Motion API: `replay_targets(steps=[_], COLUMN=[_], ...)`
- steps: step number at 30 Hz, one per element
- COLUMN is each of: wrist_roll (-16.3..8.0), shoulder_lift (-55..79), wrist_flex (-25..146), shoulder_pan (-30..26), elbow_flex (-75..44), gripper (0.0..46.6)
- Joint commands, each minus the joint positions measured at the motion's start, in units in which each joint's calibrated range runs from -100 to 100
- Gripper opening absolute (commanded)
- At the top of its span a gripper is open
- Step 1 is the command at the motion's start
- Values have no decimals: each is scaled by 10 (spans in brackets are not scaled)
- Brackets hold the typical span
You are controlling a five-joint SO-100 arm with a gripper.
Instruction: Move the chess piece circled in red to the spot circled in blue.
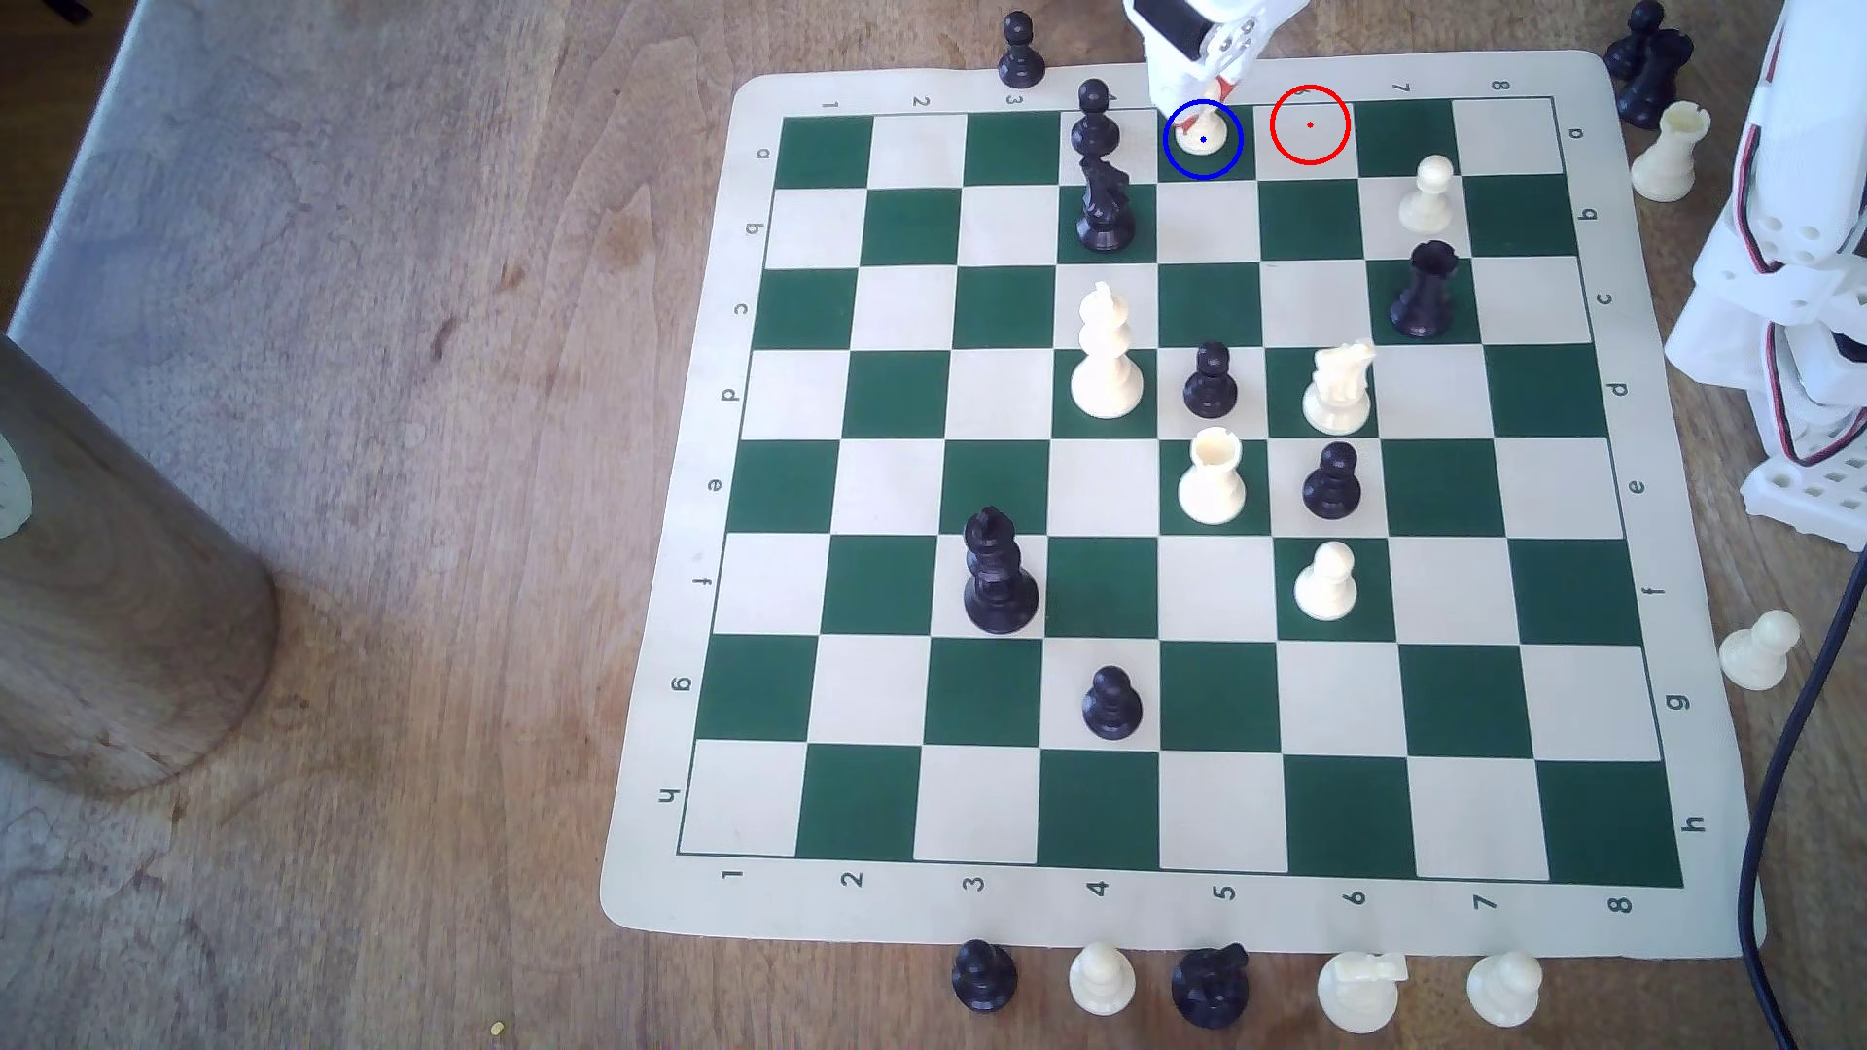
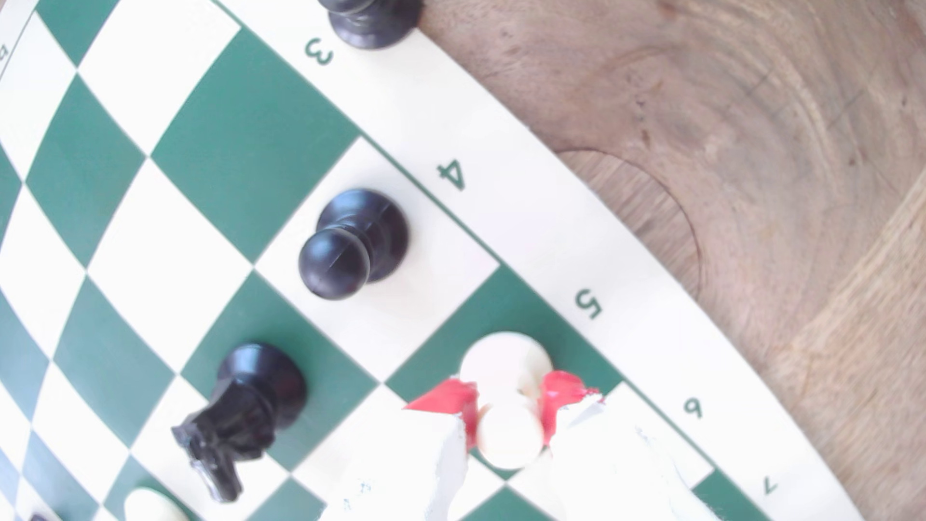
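The chess piece (image 1: 1202, 133), a cream-white pawn, stands upright inside the blue ring on the spot (image 1: 1245, 170), a dark green square in the board's far row, column 5. My gripper (image 1: 1207, 99) reaches down from the exterior view's top edge onto it. In the wrist view the red-tipped fingers (image 2: 451, 401) press against both sides of the chess piece (image 2: 507, 360) just under its ball head, and its base rests on the spot (image 2: 526, 310). The red ring (image 1: 1310, 124) encloses a bare cream square one column toward the exterior view's right.
A black pawn (image 1: 1094, 121) and a black knight (image 1: 1103, 207) stand one column to the exterior view's left of my gripper. A white pawn (image 1: 1428, 192) stands further right. The arm's base (image 1: 1798, 252) rises at the right edge. Spare pieces line the board's borders.
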Motion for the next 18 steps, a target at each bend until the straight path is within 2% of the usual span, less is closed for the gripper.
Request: replay_targets(steps=[1,9,18], wrist_roll=[3,6,16], shoulder_lift=[-13,-16,-65], wrist_flex=[2,3,40], shoulder_pan=[-2,4,12], elbow_flex=[-34,-27,-2], gripper=[143,177,177])
